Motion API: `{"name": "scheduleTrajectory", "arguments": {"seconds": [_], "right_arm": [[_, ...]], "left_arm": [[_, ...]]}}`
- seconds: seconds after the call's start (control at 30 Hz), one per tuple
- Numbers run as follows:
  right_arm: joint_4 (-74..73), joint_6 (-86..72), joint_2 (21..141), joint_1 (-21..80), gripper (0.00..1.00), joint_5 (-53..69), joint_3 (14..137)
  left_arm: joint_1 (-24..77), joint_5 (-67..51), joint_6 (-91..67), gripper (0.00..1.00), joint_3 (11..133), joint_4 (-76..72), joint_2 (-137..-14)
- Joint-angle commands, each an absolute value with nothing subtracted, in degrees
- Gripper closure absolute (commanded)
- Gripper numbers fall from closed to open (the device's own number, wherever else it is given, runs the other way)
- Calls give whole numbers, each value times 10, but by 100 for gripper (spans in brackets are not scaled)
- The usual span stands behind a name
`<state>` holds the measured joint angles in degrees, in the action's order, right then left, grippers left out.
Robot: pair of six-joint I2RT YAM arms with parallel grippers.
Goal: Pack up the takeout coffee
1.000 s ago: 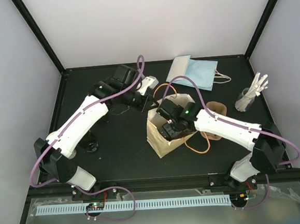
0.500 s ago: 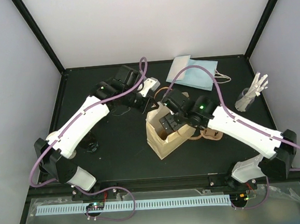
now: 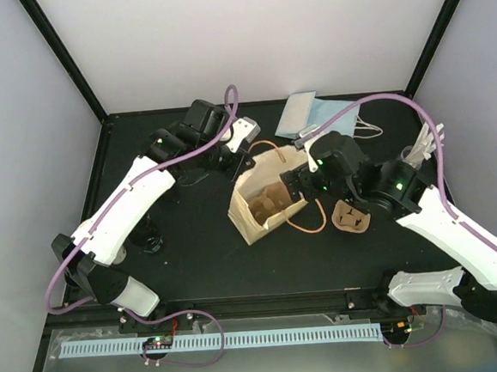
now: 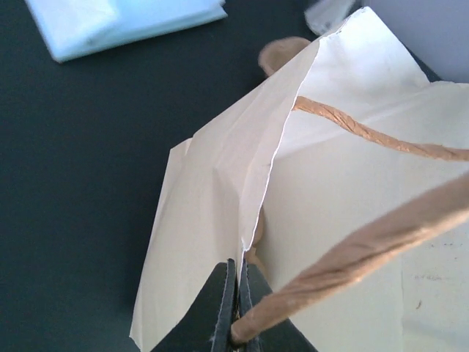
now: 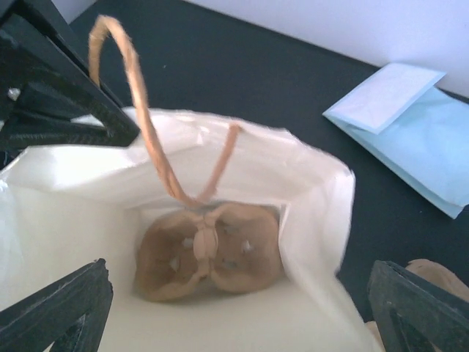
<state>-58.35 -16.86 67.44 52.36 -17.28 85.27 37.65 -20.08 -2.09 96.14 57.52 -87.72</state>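
From above, the coffee [image 3: 152, 240] is hard to make out. Only a dark, glossy round shape, seemingly its lid, shows on the surface [image 3: 202, 250] just beside the left forearm, well apart from the bag [image 3: 250, 223]. The left arm reaches across to the bag's far rim, where the left hand [image 3: 239, 158] is pinched onto the paper. The right arm bends in from the right and hides part of a blue packet [image 3: 305, 113]. The right hand [image 3: 298, 185] hangs spread wide over the bag's mouth, holding nothing. A carrier [image 3: 266, 207] lies inside the bag, and a second carrier [image 3: 352, 217] lies on the surface near it. In the left wrist view, the black fingers [image 4: 220, 315] are pressed together on the bag's rim beside a twisted handle [image 4: 352, 253], and the frame cuts off the rest of the bag. In the right wrist view, the fingertips sit in the lower corners, far apart. Between them the bag's blurred inside shows, with the carrier on its floor.
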Motion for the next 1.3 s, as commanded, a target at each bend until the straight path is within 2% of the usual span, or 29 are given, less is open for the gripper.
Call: {"name": "scheduleTrajectory", "arguments": {"seconds": [0.0,0.13,0.33,0.53,0.73,0.9,1.13,1.27], "right_arm": [[-566,-179,651,522,2,-216,858],[-563,-199,636,522,2,-249,819],[-531,-230,596,521,2,-251,728],[-529,-252,565,520,2,-236,678],[-516,-256,505,520,3,-170,611],[-478,-244,398,520,3,-109,551],[-441,-250,315,520,3,-66,484],[-430,-221,319,520,11,1,490]], "left_arm": [[378,-89,25,98,1022,593,-866],[379,-45,72,98,988,542,-830],[403,-54,142,98,809,397,-739],[445,-53,130,98,712,364,-694],[508,-28,107,98,657,373,-658],[562,-8,94,98,617,369,-605],[592,-9,65,98,567,349,-554],[594,1,50,98,560,344,-554]]}}
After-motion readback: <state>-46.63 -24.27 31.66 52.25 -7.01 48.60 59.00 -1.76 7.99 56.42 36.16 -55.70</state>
